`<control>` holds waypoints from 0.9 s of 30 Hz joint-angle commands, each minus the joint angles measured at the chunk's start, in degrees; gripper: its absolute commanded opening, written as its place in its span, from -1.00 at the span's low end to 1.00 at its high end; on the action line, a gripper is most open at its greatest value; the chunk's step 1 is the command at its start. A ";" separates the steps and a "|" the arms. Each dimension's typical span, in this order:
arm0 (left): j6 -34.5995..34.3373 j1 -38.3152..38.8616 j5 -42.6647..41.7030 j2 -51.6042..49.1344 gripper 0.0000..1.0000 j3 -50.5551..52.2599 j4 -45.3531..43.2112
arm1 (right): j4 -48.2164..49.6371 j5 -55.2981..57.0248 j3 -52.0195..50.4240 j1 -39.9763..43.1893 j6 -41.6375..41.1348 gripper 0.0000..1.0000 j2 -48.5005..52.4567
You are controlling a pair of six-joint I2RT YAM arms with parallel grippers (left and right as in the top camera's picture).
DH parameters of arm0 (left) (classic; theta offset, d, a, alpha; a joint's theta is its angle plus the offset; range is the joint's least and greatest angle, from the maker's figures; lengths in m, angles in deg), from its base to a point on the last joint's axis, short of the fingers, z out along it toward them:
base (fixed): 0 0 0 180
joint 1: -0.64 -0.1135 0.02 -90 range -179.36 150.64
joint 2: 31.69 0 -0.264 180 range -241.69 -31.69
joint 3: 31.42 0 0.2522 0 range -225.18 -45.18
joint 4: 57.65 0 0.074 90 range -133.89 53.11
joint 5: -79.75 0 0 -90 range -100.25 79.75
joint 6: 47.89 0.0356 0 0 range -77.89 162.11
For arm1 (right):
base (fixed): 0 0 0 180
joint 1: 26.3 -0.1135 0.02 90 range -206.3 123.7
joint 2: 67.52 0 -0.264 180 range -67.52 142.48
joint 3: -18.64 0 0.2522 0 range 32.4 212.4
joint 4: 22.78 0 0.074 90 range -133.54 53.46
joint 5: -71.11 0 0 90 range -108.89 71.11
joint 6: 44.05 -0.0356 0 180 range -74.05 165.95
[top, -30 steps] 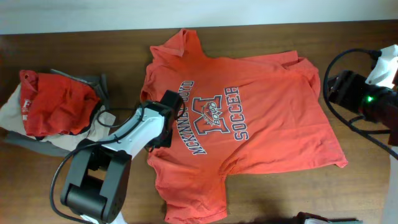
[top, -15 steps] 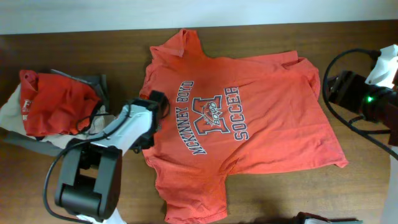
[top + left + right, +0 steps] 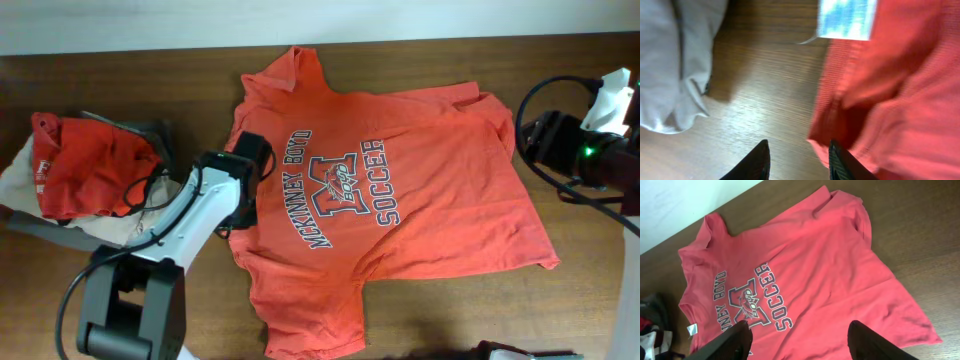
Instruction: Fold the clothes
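The T-shirt (image 3: 400, 190) is soft orange-red knit, spread print-up and nearly flat across the middle of the table (image 3: 120, 80). Its collar points toward the left edge and its hem toward the right edge. One short sleeve reaches for the far edge, the other for the near edge. Low wrinkles run through the cloth, and the navy-and-white lettering curves around a big block M. A small white-and-blue label (image 3: 847, 19) shows at the collar.

The left gripper (image 3: 797, 160) stands with its dark fingers apart over bare wood at the collar edge, nothing between them; one fingertip is right at the fabric, and contact cannot be judged. The right gripper (image 3: 800, 340) hangs by the right edge, spread wide and empty.

At the left edge sits a rumpled heap: a red garment (image 3: 85, 165) on pale cloth (image 3: 20, 180). The table is dark brown wood with fine grain, and a white wall (image 3: 300, 15) runs along its far edge
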 commanded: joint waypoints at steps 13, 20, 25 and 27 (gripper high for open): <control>7.34 1.66 -12.72 1.18 -0.33 9.18 -11.06 | -0.17 -0.09 0.44 -0.37 0.46 0.33 -0.17; 5.16 -8.09 -12.63 1.25 -0.43 9.77 -4.61 | -0.57 -0.11 0.44 -0.33 0.42 0.33 -0.17; 9.86 -13.99 -16.74 2.51 -0.50 7.26 0.48 | -0.59 -0.11 0.44 -0.33 0.39 0.34 -0.17; 11.45 -14.43 -16.90 4.07 -0.49 6.01 2.03 | -0.20 -0.11 0.44 -0.33 0.39 0.35 -0.17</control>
